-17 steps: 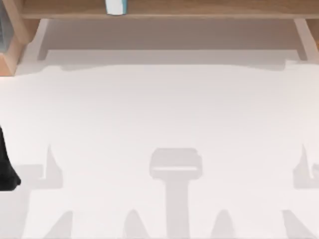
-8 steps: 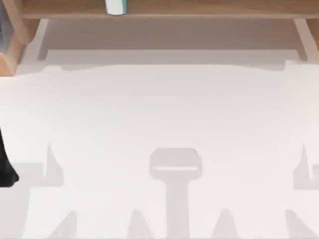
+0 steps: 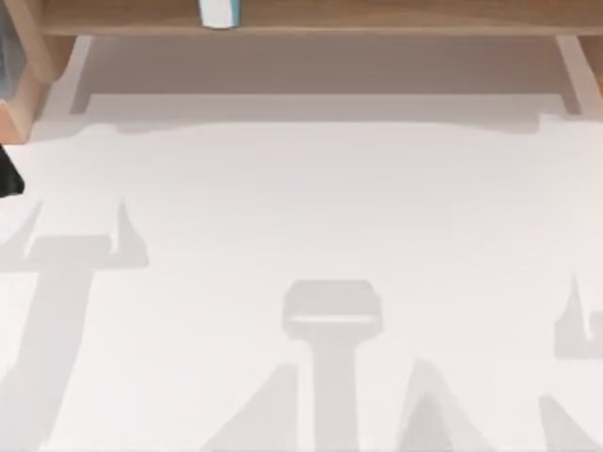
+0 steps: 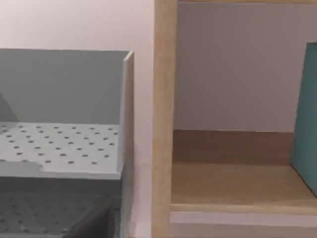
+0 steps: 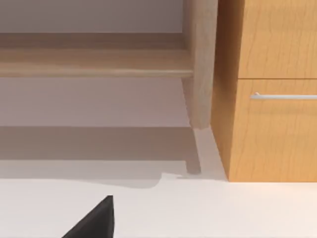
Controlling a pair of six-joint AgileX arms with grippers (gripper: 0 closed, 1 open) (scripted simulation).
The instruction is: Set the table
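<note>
The table (image 3: 311,207) is a wide white surface with only shadows lying on it. A black part of my left arm (image 3: 8,175) pokes in at the table's left edge, close to the wooden shelf frame (image 3: 311,19) at the back. In the left wrist view, a dark part of my left gripper (image 4: 94,223) sits low in front of a grey perforated rack (image 4: 59,148) and a shelf post (image 4: 164,119). A dark part of my right gripper (image 5: 94,220) hangs over the white table (image 5: 223,208), facing the shelf.
A white and teal object (image 3: 219,13) stands on the shelf at the back. A teal thing (image 4: 307,119) sits inside the shelf bay. An orange-brown cabinet (image 5: 270,89) with a drawer handle (image 5: 285,96) stands beside the shelf's right post (image 5: 200,64).
My left arm has moved along the left edge toward the back shelf, and its shadow on the table has shifted and grown. The rest is unchanged.
</note>
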